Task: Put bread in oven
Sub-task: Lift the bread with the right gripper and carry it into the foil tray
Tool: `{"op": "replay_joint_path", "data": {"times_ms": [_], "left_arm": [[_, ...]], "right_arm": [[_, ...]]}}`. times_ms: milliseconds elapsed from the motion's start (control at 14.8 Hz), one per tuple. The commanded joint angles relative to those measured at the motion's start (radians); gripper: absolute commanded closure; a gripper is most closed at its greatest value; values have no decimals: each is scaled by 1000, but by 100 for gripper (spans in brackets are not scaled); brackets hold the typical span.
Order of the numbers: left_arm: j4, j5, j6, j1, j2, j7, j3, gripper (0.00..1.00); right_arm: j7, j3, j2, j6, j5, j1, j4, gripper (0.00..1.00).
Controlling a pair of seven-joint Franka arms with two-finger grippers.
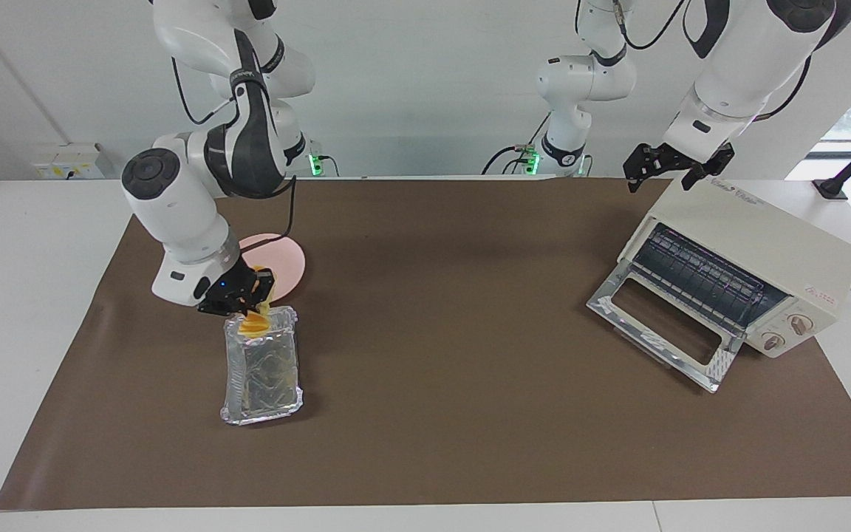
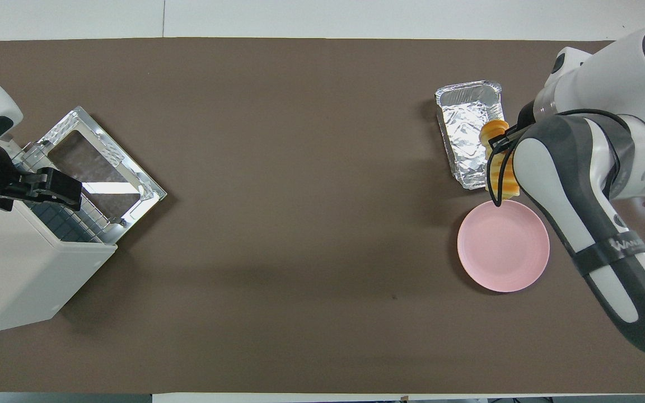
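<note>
While the right end effector (image 1: 248, 294) clamps the bread (image 1: 253, 323) at the left of the facing frame, over the foil tray's (image 1: 263, 369) upper rim, it should lower gently, laying the loaf flat inside before releasing. The left end effector (image 1: 673, 168) waits spread wide at upper right, above the open oven (image 1: 743, 258).

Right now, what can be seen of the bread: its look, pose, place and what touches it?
The bread is a small golden yellow-orange loaf with crosswise ridges like a row of slices. It is off the pink plate, held in the air by the right gripper, whose jaws are shut on its middle. It is held level in the gripper, over the end of the foil tray nearest the robots. Whether it touches the tray cannot be told.
</note>
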Motion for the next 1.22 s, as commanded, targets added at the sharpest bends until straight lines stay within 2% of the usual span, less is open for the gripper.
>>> {"op": "replay_joint_path", "data": {"times_ms": [0, 270, 608, 946, 1014, 1081, 1149], "left_arm": [[-29, -13, 19, 6, -27, -5, 1, 0], [-29, -13, 19, 5, -27, -5, 1, 0], [-29, -13, 19, 6, -27, -5, 1, 0], [-29, -13, 19, 6, -27, -5, 1, 0], [-29, -13, 19, 5, -27, -5, 2, 0], [-28, -13, 19, 6, -27, -5, 1, 0], [-29, -13, 19, 6, -27, -5, 1, 0]], "right_arm": [[33, 0, 174, -13, 13, -14, 185, 100], [59, -1, 269, -6, 6, -14, 261, 100], [57, -1, 269, 138, -1, -12, 187, 100], [60, -1, 265, 179, 0, 3, 140, 100], [59, -1, 263, 175, 2, 3, 140, 66], [59, -1, 263, 170, 2, 3, 140, 1], [59, -1, 260, 161, 2, 0, 142, 0]]}}
